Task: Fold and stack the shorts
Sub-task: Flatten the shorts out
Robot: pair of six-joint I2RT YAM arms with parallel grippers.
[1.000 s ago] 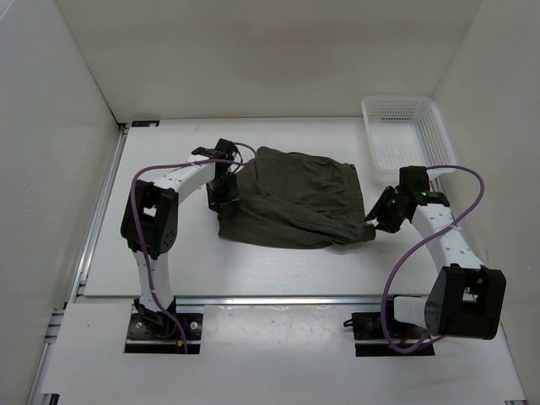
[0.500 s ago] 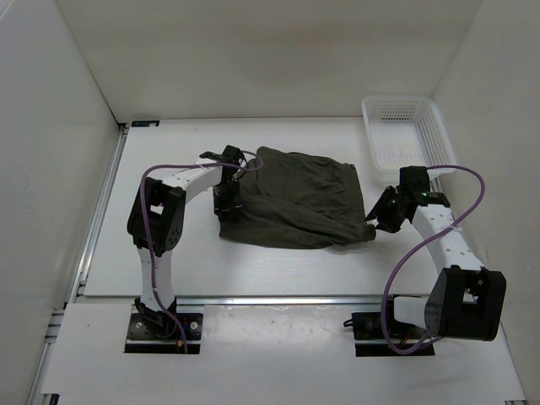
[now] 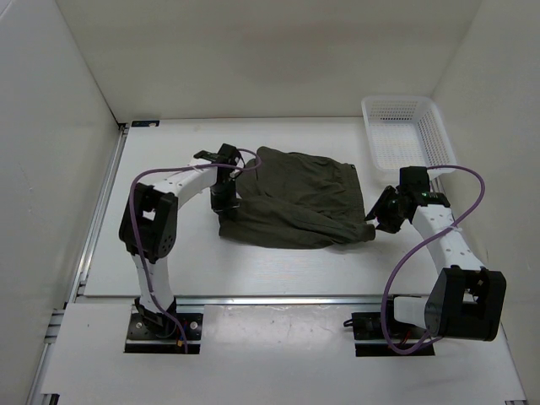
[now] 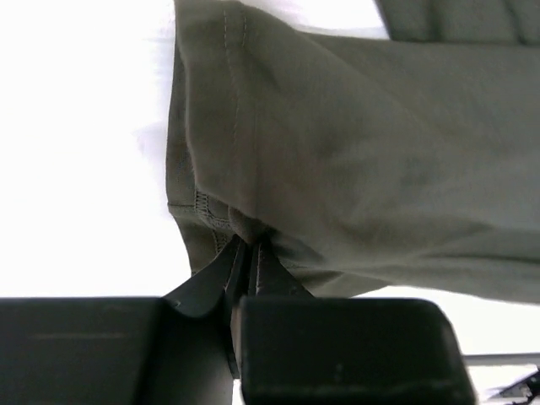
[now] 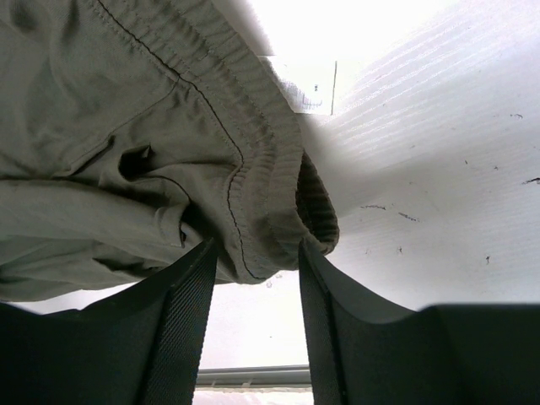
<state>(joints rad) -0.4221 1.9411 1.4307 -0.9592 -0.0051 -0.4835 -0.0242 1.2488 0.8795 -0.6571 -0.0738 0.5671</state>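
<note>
Left gripper (image 4: 245,253) was clenched on the hem (image 4: 202,207) at the left end of the shorts (image 3: 295,198), which lay crumpled across the middle of the table (image 3: 169,261). Right gripper (image 5: 257,253) straddled the waistband (image 5: 253,169) at the right end, fingers apart; whether they pinched it could not be told. To fold well, that hold probably needed confirming first, then both ends lifting together and level, so the cloth hung taut rather than bunching. Bare table on the near side and to the left gave room to lay the fold. The basket (image 3: 403,110) stood in the far right corner, near the right arm, so wide swings there looked risky.
</note>
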